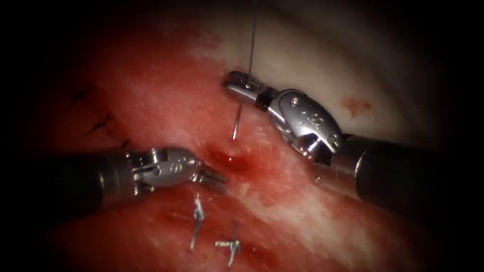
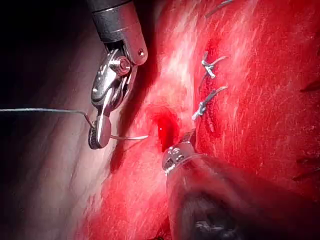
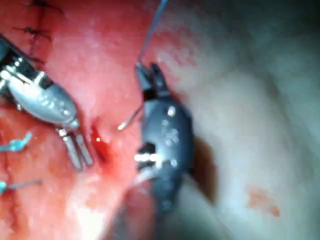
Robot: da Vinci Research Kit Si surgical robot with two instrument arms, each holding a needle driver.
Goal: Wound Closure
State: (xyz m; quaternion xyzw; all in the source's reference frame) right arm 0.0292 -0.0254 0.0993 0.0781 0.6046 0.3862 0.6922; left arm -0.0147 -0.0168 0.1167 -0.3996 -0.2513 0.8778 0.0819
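Note:
My right tool (image 1: 237,85) comes in from the right with its jaws shut on the curved needle (image 1: 237,121) near its tail end. The needle hangs free of the tissue, its tip pointing down at the open cut (image 1: 229,161), just above it. Thread (image 1: 252,35) runs from the needle's tail straight up out of view. My left tool (image 1: 214,179) lies at the left edge of the cut, jaws slightly apart and holding nothing. The right wrist view shows those two jaws (image 3: 79,152) beside the cut (image 3: 97,142) and the needle (image 3: 129,119) in the air.
Two knotted stitches with cut thread ends (image 1: 198,214) (image 1: 229,245) close a separate, nearer cut. Dark stitches (image 1: 98,126) lie at the far left. Red fluid wets the tissue (image 1: 166,100) around the cut; pale tissue (image 1: 353,65) lies to the right.

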